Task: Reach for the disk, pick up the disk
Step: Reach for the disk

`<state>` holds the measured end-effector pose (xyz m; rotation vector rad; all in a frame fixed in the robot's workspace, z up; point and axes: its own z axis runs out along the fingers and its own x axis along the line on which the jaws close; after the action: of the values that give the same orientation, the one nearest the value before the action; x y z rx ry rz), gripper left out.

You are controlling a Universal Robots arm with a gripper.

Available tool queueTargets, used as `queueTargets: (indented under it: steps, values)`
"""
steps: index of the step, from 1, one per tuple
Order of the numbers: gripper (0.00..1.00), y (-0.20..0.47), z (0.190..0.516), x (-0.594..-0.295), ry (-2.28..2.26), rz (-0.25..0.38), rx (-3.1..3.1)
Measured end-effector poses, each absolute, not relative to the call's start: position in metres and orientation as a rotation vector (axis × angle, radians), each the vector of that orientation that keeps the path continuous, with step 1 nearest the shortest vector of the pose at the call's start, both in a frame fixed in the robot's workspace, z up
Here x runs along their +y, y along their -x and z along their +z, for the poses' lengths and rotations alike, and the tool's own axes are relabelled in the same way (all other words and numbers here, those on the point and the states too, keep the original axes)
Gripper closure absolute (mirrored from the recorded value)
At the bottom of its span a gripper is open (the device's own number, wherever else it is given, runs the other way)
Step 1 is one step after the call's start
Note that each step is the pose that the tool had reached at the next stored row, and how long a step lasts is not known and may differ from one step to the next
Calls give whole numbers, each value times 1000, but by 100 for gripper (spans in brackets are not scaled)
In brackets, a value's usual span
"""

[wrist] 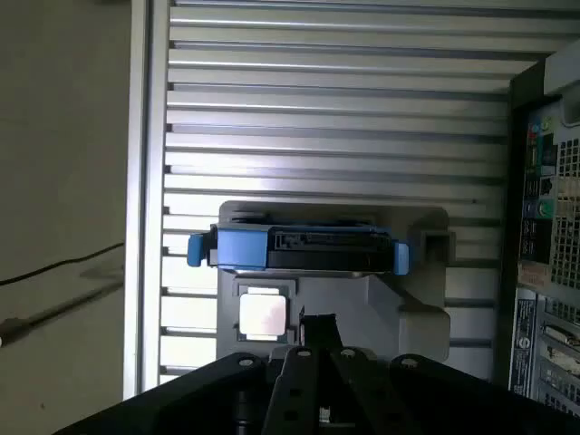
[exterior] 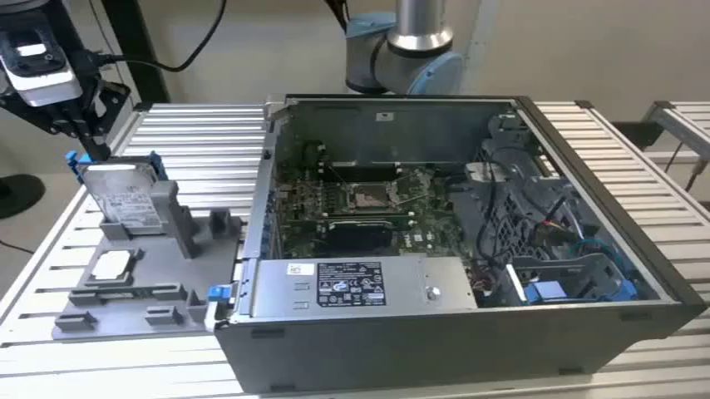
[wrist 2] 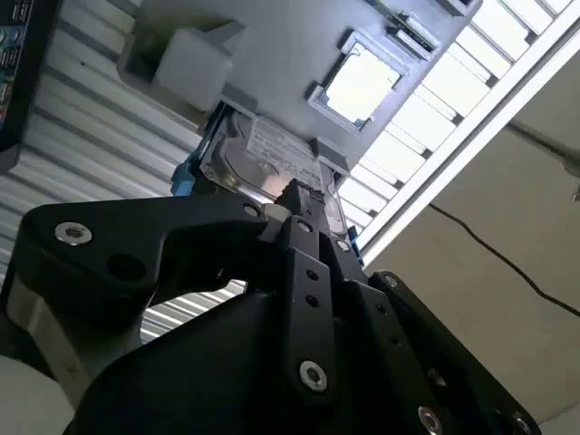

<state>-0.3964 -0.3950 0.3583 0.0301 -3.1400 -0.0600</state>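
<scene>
Reach nearly done: my gripper (exterior: 93,148) hangs just over the disk (exterior: 125,199), upright in its grey stand (exterior: 178,218) at the exterior view's left, jaws seemingly closed on nothing, pickup not yet begun.

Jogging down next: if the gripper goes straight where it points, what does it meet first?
Probably the top edge of the disk: the gripper points down at it, near a corner of the blue frame. Depth is unclear; the frame may come first.
</scene>
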Motion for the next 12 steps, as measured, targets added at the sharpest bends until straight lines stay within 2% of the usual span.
queueTargets:
  steps: [12]
  values:
    - [100,400,358,-390,-30,-60,-3140]
